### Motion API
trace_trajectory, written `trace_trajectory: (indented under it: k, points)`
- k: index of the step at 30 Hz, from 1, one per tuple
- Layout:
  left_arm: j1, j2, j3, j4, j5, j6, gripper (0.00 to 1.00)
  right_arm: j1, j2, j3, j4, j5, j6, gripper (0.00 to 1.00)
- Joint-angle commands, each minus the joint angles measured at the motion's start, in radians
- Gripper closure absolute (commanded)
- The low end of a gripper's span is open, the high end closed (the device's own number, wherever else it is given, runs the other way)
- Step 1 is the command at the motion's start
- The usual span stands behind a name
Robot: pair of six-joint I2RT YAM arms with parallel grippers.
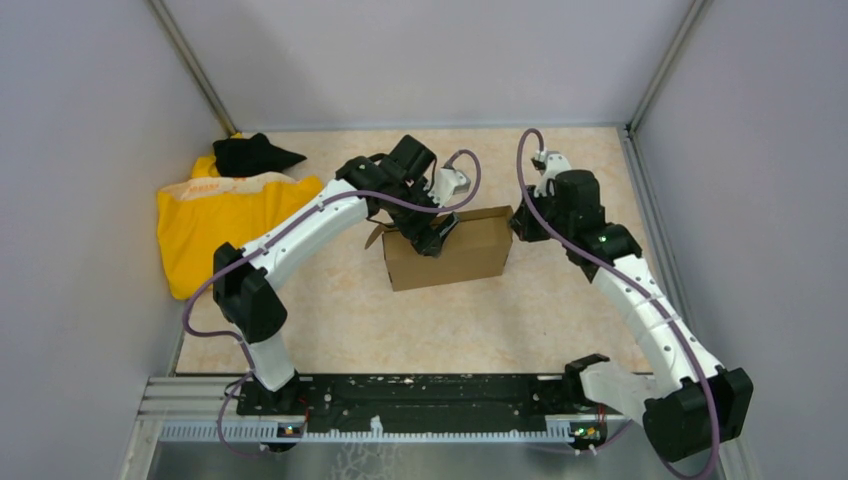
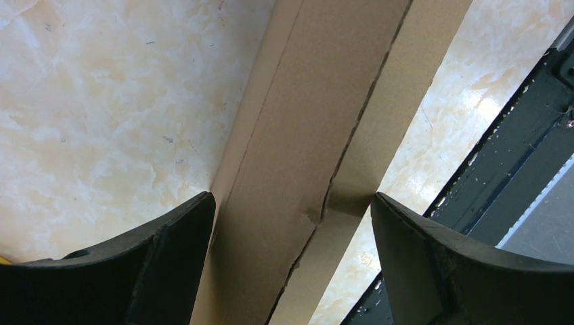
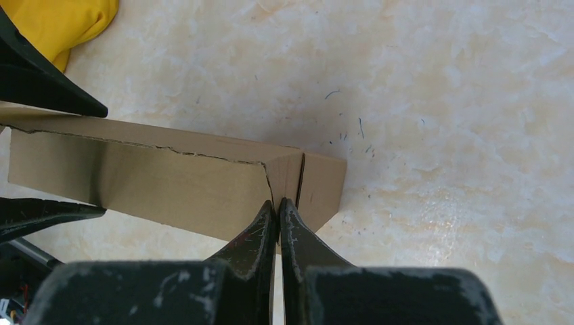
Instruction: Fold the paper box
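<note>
Our left gripper (image 2: pixel 291 202) released, jaws spread astride paper box (image 1: pixel 465 250); right gripper (image 3: pixel 278 206) clenched, tips at right end. Risk: uneven squeeze may buckle seam and skid box.

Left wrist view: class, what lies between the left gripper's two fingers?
The paper box: a brown cardboard panel with a seam runs up between the fingers of the open left gripper, as the left wrist view shows.
</note>
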Motion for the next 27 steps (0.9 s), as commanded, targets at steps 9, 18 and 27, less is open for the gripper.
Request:
trace_trajectory:
  k: [9, 18, 27]
  points:
    - [-0.018, 0.029, 0.016, 0.021, 0.000, -0.012, 0.10, 0.020, -0.103, -0.111, 0.065, -0.010, -0.002, 1.00]
    - [-0.021, 0.035, 0.018, 0.023, -0.015, -0.015, 0.10, 0.027, -0.161, -0.178, 0.136, 0.016, 0.006, 1.00]
    - [-0.021, 0.045, 0.028, 0.023, -0.027, -0.015, 0.11, 0.041, -0.194, -0.234, 0.165, 0.042, -0.017, 1.00]
